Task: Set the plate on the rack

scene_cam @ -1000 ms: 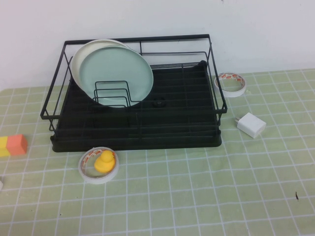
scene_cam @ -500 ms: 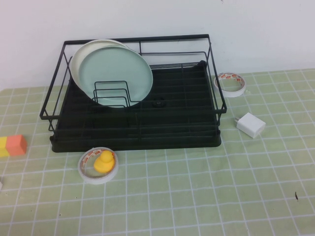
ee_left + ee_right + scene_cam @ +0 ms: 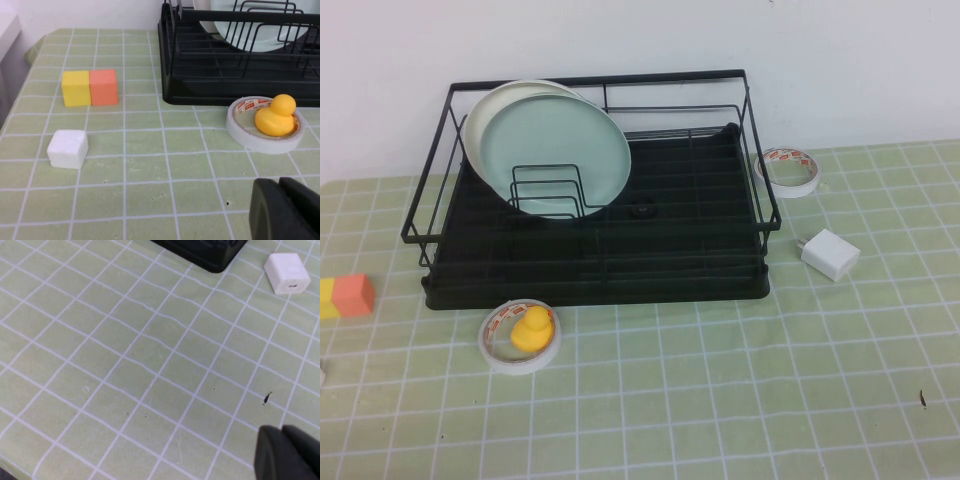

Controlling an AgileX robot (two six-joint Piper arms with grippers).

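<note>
The pale mint-green plate (image 3: 556, 152) stands upright in the wire slots at the left end of the black rack (image 3: 600, 270), leaning against a cream-white plate (image 3: 485, 105) behind it. In the left wrist view the plate (image 3: 250, 37) shows behind the rack's wires (image 3: 240, 80). Neither arm appears in the high view. My left gripper (image 3: 280, 187) is shut and empty, high over the cloth near the table's front left. My right gripper (image 3: 281, 432) is shut and empty over bare cloth at the front right, near a small dark speck (image 3: 267, 398).
A yellow duck (image 3: 531, 328) sits inside a tape roll (image 3: 496, 350) in front of the rack. Yellow and orange blocks (image 3: 345, 296) and a white cube (image 3: 68, 148) lie at the left. A second tape roll (image 3: 789, 169) and a white charger (image 3: 830, 253) lie right of the rack.
</note>
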